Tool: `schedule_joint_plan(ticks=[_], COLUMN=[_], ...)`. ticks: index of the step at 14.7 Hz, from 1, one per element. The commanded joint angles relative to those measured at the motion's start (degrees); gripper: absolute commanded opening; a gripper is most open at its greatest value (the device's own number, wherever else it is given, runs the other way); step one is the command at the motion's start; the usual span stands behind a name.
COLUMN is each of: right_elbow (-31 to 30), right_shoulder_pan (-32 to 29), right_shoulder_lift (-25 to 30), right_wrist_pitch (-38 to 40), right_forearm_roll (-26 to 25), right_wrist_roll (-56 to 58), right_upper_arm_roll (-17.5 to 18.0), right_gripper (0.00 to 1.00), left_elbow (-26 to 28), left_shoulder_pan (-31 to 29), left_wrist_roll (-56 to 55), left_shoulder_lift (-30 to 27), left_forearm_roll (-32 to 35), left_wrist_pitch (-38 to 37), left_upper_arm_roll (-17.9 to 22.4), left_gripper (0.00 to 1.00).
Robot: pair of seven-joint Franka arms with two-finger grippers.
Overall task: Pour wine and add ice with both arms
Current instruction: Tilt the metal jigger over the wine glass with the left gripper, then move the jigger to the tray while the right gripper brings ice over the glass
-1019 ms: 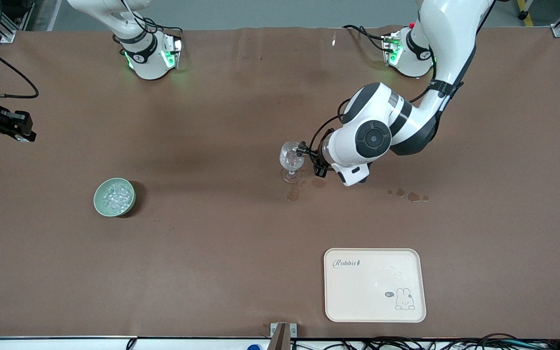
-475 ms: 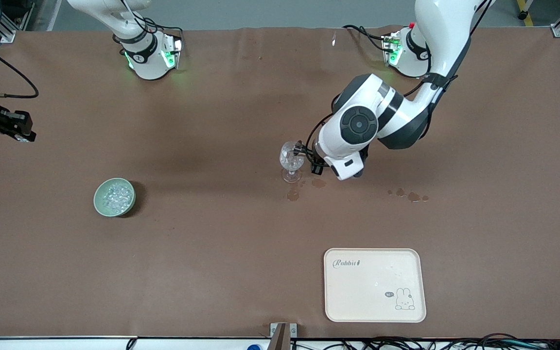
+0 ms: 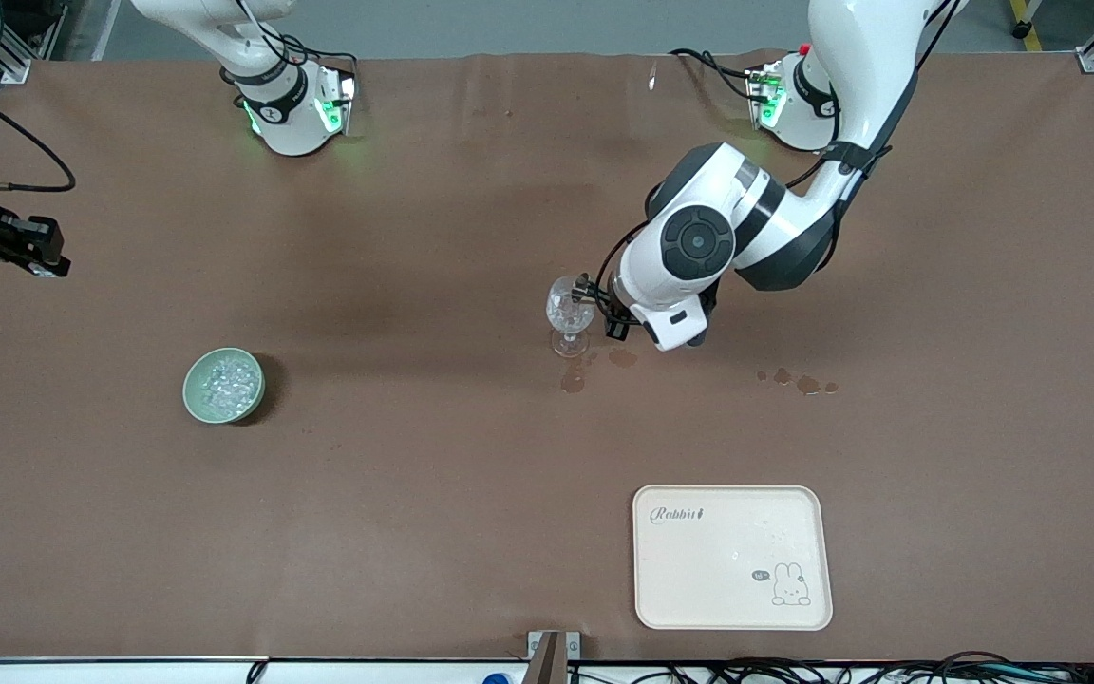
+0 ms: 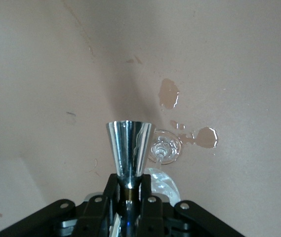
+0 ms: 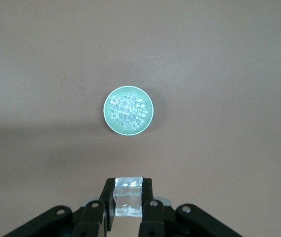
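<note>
A clear stemmed wine glass (image 3: pixel 569 311) stands mid-table; its foot shows in the left wrist view (image 4: pixel 166 148). My left gripper (image 3: pixel 596 300) is right beside the glass's bowl, shut on a shiny metal measuring cup (image 4: pixel 129 145) whose wide end points away from the gripper (image 4: pixel 129 185) toward the table. A green bowl (image 3: pixel 224 385) of ice (image 5: pixel 128 109) sits toward the right arm's end. My right gripper (image 3: pixel 34 256) hovers high at that end of the table, shut on one clear ice cube (image 5: pixel 129 196), with the bowl (image 5: pixel 111 123) below it.
Brown spills (image 3: pixel 573 382) lie on the cloth by the glass's foot, also in the left wrist view (image 4: pixel 169 94), and more drops (image 3: pixel 799 382) lie toward the left arm's end. A cream rabbit tray (image 3: pixel 699 570) lies near the front edge.
The left arm's elbow and wrist have swung back toward its base; its gripper stays beside the glass. The right gripper, the glass and the bowl have not moved.
</note>
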State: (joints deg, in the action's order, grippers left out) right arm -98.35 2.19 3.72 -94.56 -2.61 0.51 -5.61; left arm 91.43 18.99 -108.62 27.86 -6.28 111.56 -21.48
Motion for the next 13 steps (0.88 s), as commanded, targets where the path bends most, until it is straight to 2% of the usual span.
schedule_joint_plan(ticks=[1,5,9,13], right_elbow=[-0.88,-0.96,-1.14,-1.23], right_shoulder_pan=[-0.52,0.79,6.24,16.94], right_shoulder_lift=[1.29,1.38,1.11,0.06], right_wrist_pitch=[-0.27,0.26,-0.01,-2.54], right_forearm_roll=[0.32,0.32,0.32,0.32], right_wrist_roll=[0.19,-0.33,-3.75,-15.77], right_upper_arm_roll=[0.43,0.86,0.87,0.87], right_gripper=[0.06,0.06,0.05,0.05], left_elbow=[-0.37,-1.69,-3.09,-11.33], left_shoulder_pan=[-0.71,-5.53,-13.34,-21.08], left_wrist_roll=[5.94,15.43,25.01,30.13], left_shoulder_lift=[-0.43,-0.35,0.44,7.98], left_forearm_roll=[-4.51,-15.48,-26.04,-30.88], left_wrist_pitch=[-0.55,-2.65,-3.36,-2.93], left_upper_arm_roll=[0.03,0.03,0.12,0.21], left_gripper=[0.01,0.01,0.01,0.01])
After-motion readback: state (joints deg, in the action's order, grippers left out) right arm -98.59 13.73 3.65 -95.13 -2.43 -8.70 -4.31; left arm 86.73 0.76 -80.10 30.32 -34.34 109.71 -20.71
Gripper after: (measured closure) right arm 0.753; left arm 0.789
